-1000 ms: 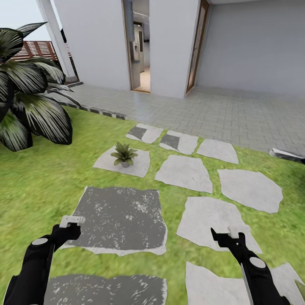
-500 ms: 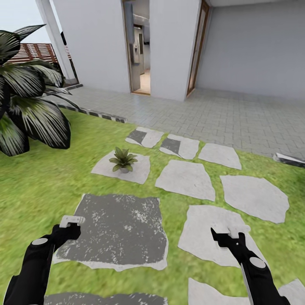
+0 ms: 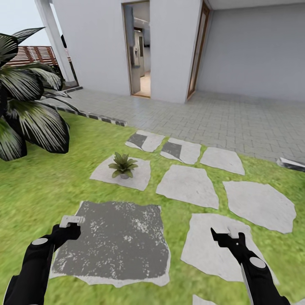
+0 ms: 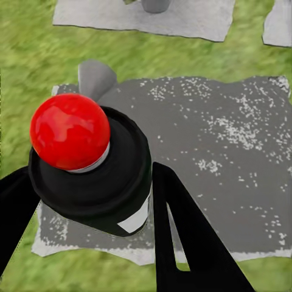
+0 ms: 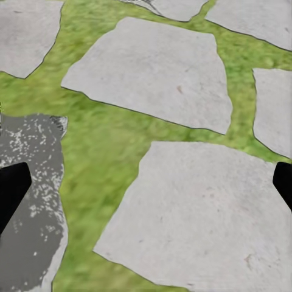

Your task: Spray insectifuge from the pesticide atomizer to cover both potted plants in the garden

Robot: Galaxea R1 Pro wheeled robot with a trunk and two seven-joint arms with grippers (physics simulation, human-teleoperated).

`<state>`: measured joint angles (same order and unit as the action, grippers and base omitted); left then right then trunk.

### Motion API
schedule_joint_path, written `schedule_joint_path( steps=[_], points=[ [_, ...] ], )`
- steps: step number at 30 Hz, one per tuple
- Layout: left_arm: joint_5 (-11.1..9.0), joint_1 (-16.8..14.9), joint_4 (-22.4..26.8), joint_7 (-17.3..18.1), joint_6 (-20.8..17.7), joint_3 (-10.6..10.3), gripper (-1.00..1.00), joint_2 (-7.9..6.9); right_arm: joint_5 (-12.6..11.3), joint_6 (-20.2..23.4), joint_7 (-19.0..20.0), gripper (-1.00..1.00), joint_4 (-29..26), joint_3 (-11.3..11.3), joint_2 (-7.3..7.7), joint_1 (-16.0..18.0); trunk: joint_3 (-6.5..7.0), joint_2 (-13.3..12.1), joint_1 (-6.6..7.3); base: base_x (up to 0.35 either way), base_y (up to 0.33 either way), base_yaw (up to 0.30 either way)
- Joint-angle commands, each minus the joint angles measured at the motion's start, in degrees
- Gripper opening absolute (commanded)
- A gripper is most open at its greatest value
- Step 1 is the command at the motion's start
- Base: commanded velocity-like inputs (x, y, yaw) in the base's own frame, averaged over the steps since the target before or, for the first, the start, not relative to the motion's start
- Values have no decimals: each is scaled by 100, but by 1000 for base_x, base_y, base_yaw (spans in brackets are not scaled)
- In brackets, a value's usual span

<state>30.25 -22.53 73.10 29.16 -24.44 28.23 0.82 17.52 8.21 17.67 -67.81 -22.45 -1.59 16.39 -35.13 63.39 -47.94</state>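
Note:
My left gripper (image 3: 69, 230) is shut on the pesticide atomizer (image 3: 71, 220), whose pale spray head pokes out above the fingers. The left wrist view looks down on the atomizer (image 4: 91, 173): a dark bottle with a white label patch, a red round top and a grey nozzle, gripped between the left gripper (image 4: 97, 201). One potted plant (image 3: 123, 165), a small rosette in a grey pot (image 4: 155, 5), stands on a pale stepping stone ahead of that hand. My right gripper (image 3: 226, 235) hangs open over a light stone, its right gripper (image 5: 146, 182) fingertips wide apart and holding nothing.
A dark grey stepping stone (image 3: 114, 237) lies under the left hand, with several pale stones (image 3: 186, 184) to the right. A big striped-leaf palm (image 3: 25, 106) stands at the left. Beyond the lawn are a grey brick patio (image 3: 220, 118) and the house doorway (image 3: 140, 51).
The whole view has shifted: stones and plant sit lower and nearer in the picture, the palm further left, so the camera has moved forward. Both arms keep the same pose.

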Motion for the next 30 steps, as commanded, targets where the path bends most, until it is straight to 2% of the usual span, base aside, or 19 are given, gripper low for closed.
schedule_joint_path(
  steps=[1, 9, 14, 30],
  points=[
    [51, -6, 9, 37, -8, 16, -100, 6, 49, 22, 51, 100, -13, -23, -8, 5, -5, 3, -3, 249, 153, 4],
    [51, -7, 5, 37, -8, 16, -100, 6, 49, 22, 52, 100, -13, -23, -8, 5, -5, 3, -3, 249, 190, 166],
    [51, -6, 10, 37, -8, 16, -100, 6, 49, 24, 52, 100, -13, -23, -8, 5, -5, 3, -3, 249, 168, 44],
    [51, -6, 2, 37, -8, 16, -100, 6, 49, 22, 50, 100, -9, -23, -8, 5, -5, 3, -3, 250, 13, 1]
  ],
)
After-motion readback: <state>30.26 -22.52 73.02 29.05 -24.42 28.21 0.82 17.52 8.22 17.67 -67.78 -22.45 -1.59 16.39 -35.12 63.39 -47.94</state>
